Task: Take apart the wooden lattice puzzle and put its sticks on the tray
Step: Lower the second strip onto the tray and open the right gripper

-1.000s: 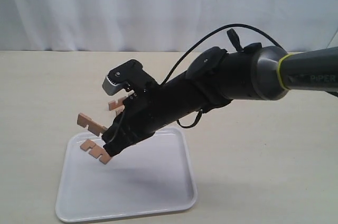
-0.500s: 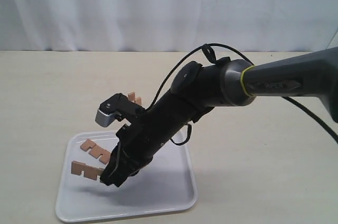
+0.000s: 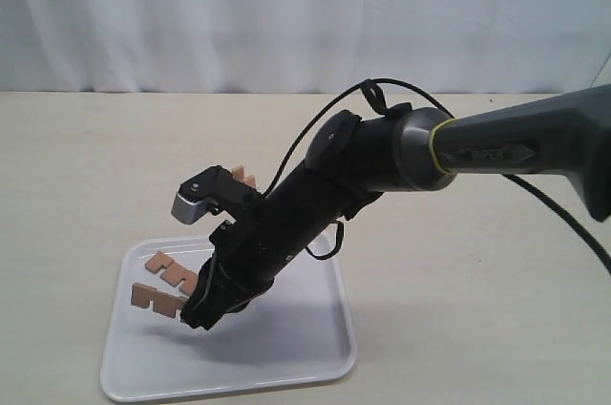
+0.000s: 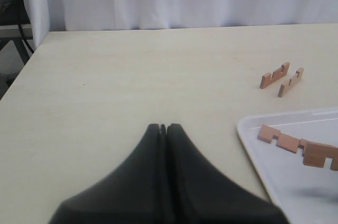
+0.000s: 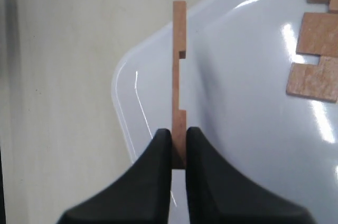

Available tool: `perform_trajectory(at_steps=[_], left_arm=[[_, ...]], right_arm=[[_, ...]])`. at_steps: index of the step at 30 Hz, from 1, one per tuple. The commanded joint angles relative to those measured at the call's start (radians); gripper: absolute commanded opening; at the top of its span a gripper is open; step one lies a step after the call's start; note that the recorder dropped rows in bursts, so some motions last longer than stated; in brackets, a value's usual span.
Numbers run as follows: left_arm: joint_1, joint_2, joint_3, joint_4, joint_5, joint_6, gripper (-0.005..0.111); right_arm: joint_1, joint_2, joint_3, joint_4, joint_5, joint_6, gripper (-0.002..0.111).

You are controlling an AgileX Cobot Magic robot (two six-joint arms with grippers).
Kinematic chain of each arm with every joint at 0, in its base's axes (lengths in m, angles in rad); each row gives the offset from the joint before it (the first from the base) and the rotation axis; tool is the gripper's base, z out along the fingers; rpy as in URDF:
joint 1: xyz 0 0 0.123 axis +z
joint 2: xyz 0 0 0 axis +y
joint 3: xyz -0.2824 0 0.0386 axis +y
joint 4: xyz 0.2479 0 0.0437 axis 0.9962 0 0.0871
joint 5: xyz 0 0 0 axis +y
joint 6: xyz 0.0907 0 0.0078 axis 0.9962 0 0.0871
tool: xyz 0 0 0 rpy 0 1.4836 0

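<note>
Right end effector is pinched narrow on one end of the held stick. The stick's long axis runs straight out from the fingertips, toward 9 o'clock in the exterior view, with the thin edge up.

It hangs low over the tray, inside the 9 o'clock rim. Cannot tell whether it touches the tray floor.

A second stick lies flat on the tray at about 12 o'clock of the held one, close but apart.

Two loose sticks sit side by side on the tabletop, past the tray's far rim at about 12 o'clock. No lattice is left joined.

Left end effector has its jaws together and holds nothing. It is well apart from the tray.

Judgement: the drop spot is straight below the held stick, so opening the jaws should be enough. The gap to the flat stick looks sufficient. For the loose pair, the right arm looks nearer.
</note>
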Motion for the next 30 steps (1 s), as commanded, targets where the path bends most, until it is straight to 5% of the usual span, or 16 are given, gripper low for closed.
perform_trajectory(at_steps=[1, 12, 17, 24, 30], left_arm=[[0.001, -0.001, 0.002, 0.003, -0.009, 0.001, 0.0], [0.001, -0.001, 0.002, 0.003, -0.009, 0.001, 0.0], [0.001, -0.001, 0.002, 0.003, -0.009, 0.001, 0.0], [0.001, -0.001, 0.002, 0.003, -0.009, 0.001, 0.0], [0.001, -0.001, 0.002, 0.003, -0.009, 0.001, 0.0]], right_arm=[[-0.003, 0.033, -0.005, 0.021, -0.029, -0.001, 0.005], [0.005, 0.06, -0.005, 0.043, -0.07, -0.004, 0.005], [0.033, 0.067, -0.005, -0.01, -0.092, -0.004, 0.021], [0.039, 0.046, -0.015, -0.006, -0.152, -0.004, 0.057], [0.039, -0.04, -0.04, -0.036, -0.074, 0.034, 0.061]])
